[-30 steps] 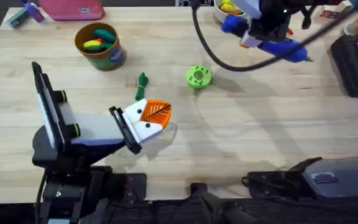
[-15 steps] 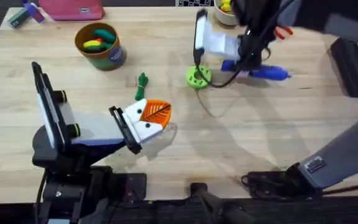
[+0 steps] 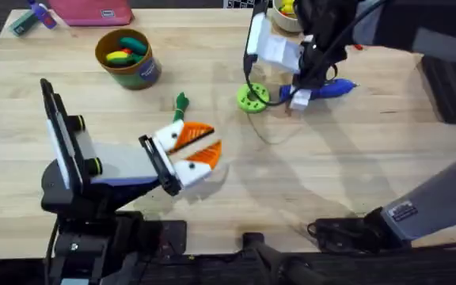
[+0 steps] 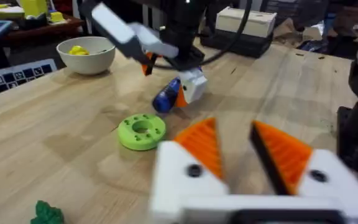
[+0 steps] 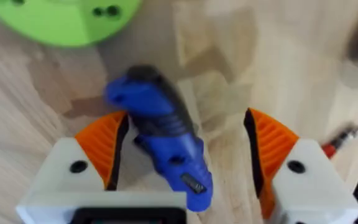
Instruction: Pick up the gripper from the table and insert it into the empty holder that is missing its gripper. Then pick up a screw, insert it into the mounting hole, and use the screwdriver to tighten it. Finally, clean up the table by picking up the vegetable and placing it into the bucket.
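item: screwdriver (image 5: 160, 137), blue, pen-shaped. lies on the table (image 3: 355, 174) at the far right-centre, just beside the green disc (image 3: 252, 97). the right gripper (image 5: 185, 152) is around it with fingers spread; the body lies close against one orange pad (image 5: 101, 146) and well apart from the other, so nothing is clamped yet. handling, as i judge it: stiff, smooth plastic, light, round enough to roll or twist under a loose pinch. best taken across the thick middle of the barrel, away from the thin tip.

item: left gripper (image 4: 241, 152). rests low at the near left of the table, fingers parted, both orange pads in place on their white bases, nothing between them (the holder reads as already filled).

item: vegetable (image 3: 181, 103), small, dark green, on the wood between the bucket (image 3: 127, 58) and the left gripper, apart from both. likely light and a bit slick; a pinch across its slim body looks safest.

item: bucket, far left, upright, already carrying toys but with room on top.

item: white bowl (image 4: 86, 53), far edge, close behind the right arm.

room to move: open wood across the middle and near right. tight spots are the disc beside the screwdriver, the right arm's dangling cable, and the dark box at the right edge. the path from vegetable to bucket looks short and unobstructed.
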`<state>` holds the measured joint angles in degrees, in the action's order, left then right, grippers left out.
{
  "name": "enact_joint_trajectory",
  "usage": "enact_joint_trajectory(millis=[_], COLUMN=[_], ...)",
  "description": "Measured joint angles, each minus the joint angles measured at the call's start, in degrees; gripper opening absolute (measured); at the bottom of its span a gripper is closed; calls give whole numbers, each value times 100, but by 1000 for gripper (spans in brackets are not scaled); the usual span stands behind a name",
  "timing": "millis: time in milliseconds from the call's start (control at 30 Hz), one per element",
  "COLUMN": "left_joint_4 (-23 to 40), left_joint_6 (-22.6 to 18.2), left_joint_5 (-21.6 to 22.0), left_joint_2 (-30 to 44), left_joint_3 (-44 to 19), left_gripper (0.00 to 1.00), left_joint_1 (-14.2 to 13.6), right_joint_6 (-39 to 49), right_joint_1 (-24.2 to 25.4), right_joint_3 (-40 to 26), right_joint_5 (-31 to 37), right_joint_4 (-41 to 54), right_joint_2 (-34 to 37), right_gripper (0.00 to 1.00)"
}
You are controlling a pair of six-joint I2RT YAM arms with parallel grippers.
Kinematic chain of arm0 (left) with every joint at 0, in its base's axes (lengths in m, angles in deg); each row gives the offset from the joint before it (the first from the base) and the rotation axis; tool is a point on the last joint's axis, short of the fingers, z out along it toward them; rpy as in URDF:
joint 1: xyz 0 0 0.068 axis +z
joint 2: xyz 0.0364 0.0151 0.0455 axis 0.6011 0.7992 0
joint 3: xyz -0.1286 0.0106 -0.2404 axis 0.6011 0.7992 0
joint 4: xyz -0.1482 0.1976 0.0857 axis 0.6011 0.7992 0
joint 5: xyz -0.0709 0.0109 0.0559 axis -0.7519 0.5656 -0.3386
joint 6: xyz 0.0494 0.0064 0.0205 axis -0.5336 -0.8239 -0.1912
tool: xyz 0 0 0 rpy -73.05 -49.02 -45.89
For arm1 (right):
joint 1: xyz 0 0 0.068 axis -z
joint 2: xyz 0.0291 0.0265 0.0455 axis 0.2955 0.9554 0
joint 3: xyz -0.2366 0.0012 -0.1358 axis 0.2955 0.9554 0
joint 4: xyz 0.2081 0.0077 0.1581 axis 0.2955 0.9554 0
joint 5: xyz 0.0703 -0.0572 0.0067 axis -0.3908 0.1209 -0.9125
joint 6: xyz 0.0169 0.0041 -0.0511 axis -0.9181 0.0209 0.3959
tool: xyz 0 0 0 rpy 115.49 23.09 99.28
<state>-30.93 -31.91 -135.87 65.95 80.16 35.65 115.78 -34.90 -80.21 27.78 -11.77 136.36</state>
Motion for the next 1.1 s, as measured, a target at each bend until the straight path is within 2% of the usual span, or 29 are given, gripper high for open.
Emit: enact_joint_trajectory(millis=[133,167,333,433,500,633,733,833,967,1100], left_joint_4=[1,1,1,-45,-139,12,921,1916,2840,3548], left_joint_6=[15,12,12,21,175,533,449,210,-8,-101], left_joint_5=[0,1,-1,19,82,512,1037,1647,2400,2991], left_joint_2=[0,0,0,0,0,0,24,363,1247,2396], left_joint_3=[0,0,0,3,11,-35,-496,-1229,-2424,-3473], left_gripper=[927,969,985,985,985,985,985,985,986,985], left_joint_1=[0,0,0,0,0,49,92,96,96,96], right_joint_6=[-519,-647,-1256,-1652,-1968,-3066,-3967,-4811,-5519,-6062], right_joint_1=[0,0,0,0,0,-7,-7,-7,-7,7], right_joint_3=[12,12,12,12,12,12,12,12,196,902], right_joint_5=[-172,-246,-558,-786,-939,-1118,-1183,-1224,-1269,-1286], right_joint_4=[-17,-19,-47,-48,-28,67,279,613,747,467], right_joint_2=[-658,-918,-2195,-2707,-2933,-3257,-3521,-3795,-4136,-4570], right_gripper=[993,993,993,994,994,994,993,994,993,992])
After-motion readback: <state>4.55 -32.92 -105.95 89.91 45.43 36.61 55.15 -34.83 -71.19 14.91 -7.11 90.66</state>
